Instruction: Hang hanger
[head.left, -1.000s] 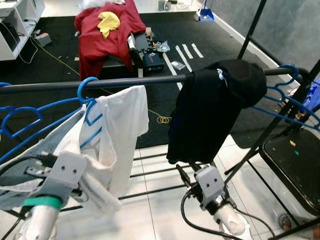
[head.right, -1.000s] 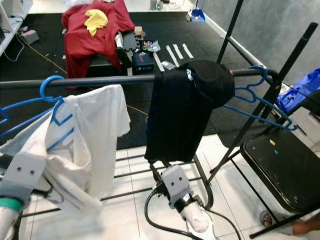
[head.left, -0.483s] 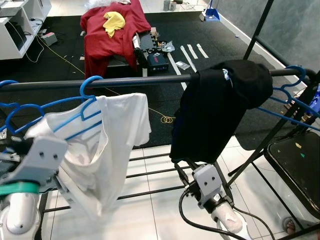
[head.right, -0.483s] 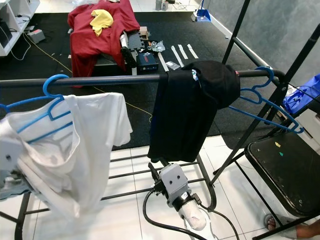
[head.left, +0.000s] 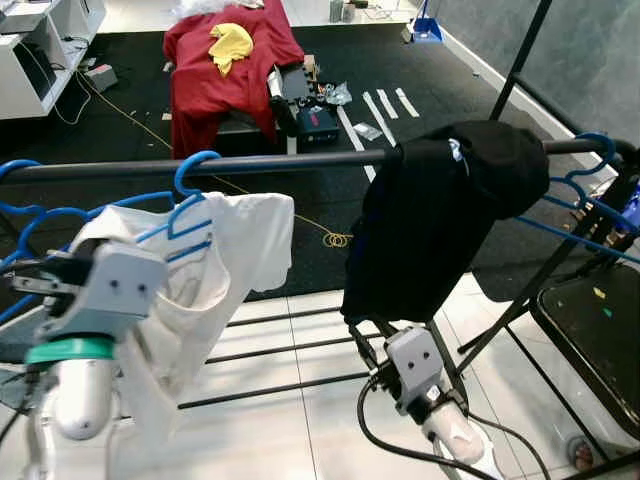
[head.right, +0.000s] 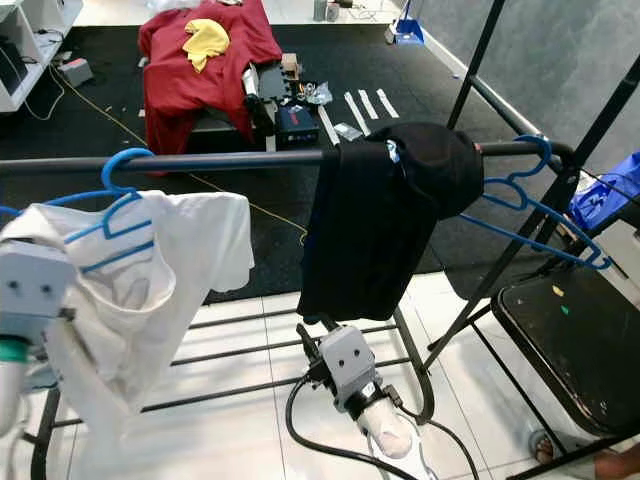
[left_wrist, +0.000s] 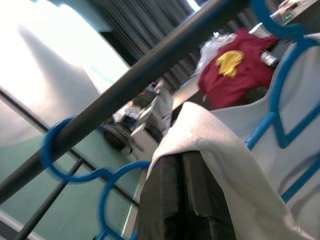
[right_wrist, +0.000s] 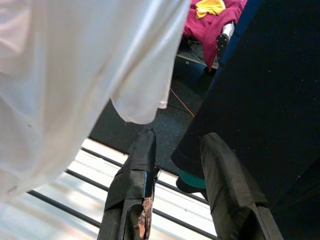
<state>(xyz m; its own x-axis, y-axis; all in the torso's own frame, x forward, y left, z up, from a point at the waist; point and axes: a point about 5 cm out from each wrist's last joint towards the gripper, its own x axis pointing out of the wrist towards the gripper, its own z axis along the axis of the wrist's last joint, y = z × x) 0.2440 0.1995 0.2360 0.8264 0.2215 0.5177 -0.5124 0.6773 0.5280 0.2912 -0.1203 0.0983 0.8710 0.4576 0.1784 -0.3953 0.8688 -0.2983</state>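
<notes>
**Hook on the rail, but the shirt could drag it off**

My left pincer (head.left: 25, 283) is raised beside the white shirt (head.right: 150, 290). In its wrist view cloth lies over my fingers, so I cannot tell how far they are parted or whether they grip anything. My right pincer (right_wrist: 175, 187) hangs low with its fingers apart and nothing between them, the black garment (head.left: 430, 225) just above it.

Just past my left pincer, the blue hanger (head.left: 185, 205) carries the shirt, and its hook appears to sit over the rail (head.left: 280, 161). If cloth is caught on my left fingers, pulling away could tug the hook sideways or lift it off. The shirt also looks bunched to one side, so the hanger could tip.

Farther along the rail, beyond my right pincer, one empty blue hanger hangs well apart from this one.
</notes>
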